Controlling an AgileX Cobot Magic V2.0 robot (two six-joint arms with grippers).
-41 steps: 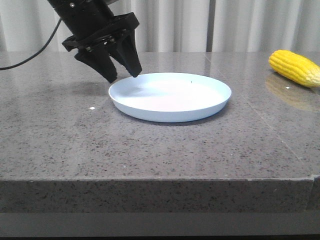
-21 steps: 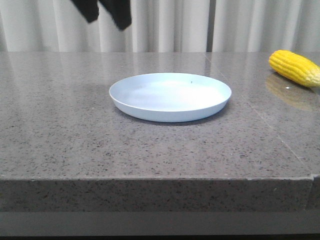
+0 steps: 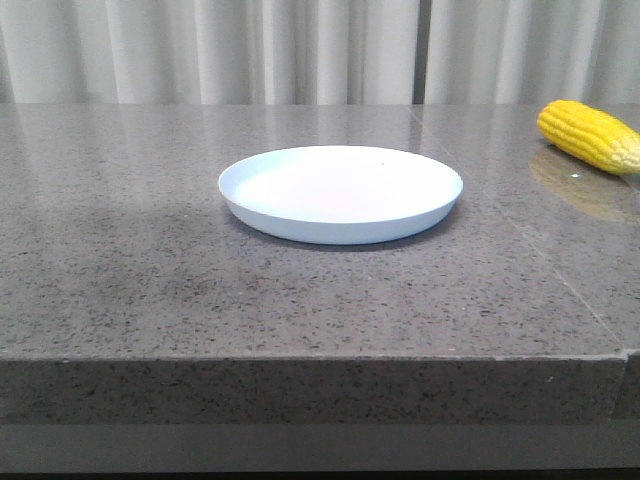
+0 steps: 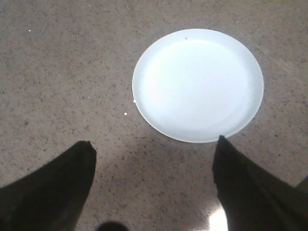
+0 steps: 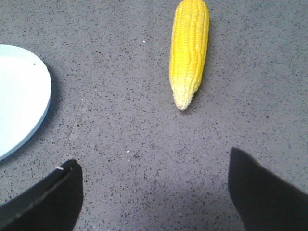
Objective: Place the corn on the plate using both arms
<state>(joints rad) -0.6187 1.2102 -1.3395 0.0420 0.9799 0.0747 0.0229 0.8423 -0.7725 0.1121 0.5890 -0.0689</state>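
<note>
The pale blue-white plate sits empty in the middle of the grey stone table. At the far right edge of the front view lies the yellow corn, flat on the table and apart from the plate. No arm shows in the front view. In the left wrist view my left gripper hangs open high above the table, with the plate just beyond its fingertips. The right wrist view has my right gripper open over bare table; the corn lies ahead with its pale tip toward the fingers, and the plate is off to one side.
The grey speckled table has its front edge close to the camera. White curtains hang behind the table's far edge.
My left gripper, which stood at the plate's left rim, has risen up and out of the front view. The plate and the corn have not moved.
</note>
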